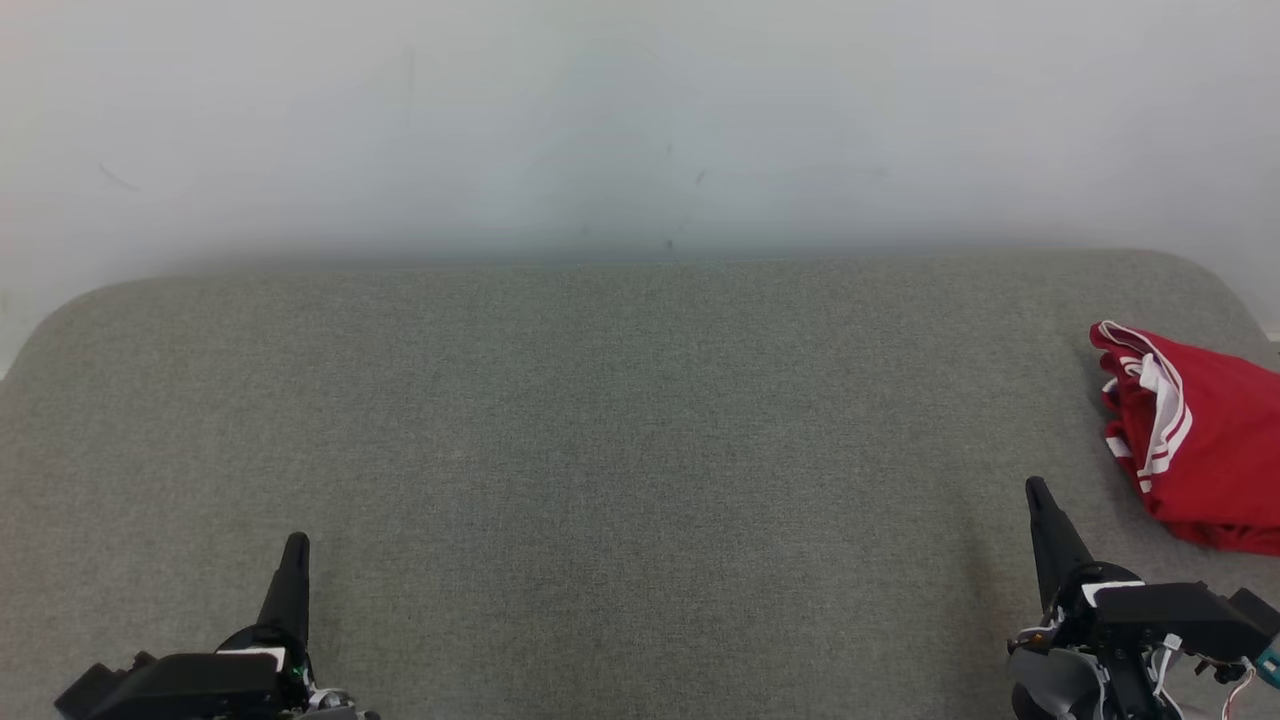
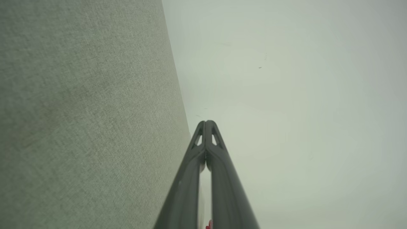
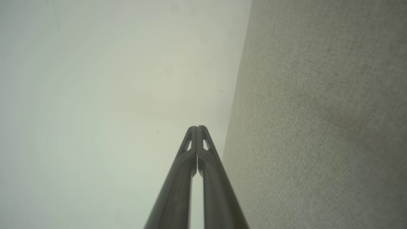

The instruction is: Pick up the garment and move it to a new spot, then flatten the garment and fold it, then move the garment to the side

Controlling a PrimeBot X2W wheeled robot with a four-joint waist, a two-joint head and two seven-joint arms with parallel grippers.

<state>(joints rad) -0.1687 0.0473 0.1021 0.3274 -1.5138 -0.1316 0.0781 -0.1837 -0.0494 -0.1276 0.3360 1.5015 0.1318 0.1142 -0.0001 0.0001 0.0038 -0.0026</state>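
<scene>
- As the head view shows, the red garment (image 1: pixel 1210 450) with white stripes lies bunched at the right edge of the grey fabric counter (image 1: pixel 640 450), near the right hand (image 1: pixel 1038 492) but not touching it; the left hand (image 1: pixel 296 545) is well apart from it.
- Left wrist view: left hand fingers pressed together, nothing held, counter on left, pale wall (image 2: pixel 302 95) ahead.
- Right wrist view: right hand fingers together, nothing held, counter on right.

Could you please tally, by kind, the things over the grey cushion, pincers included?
Garments: 1, the red garment
Pincers: 2, the left pincer and the right pincer
Total: 3
</scene>
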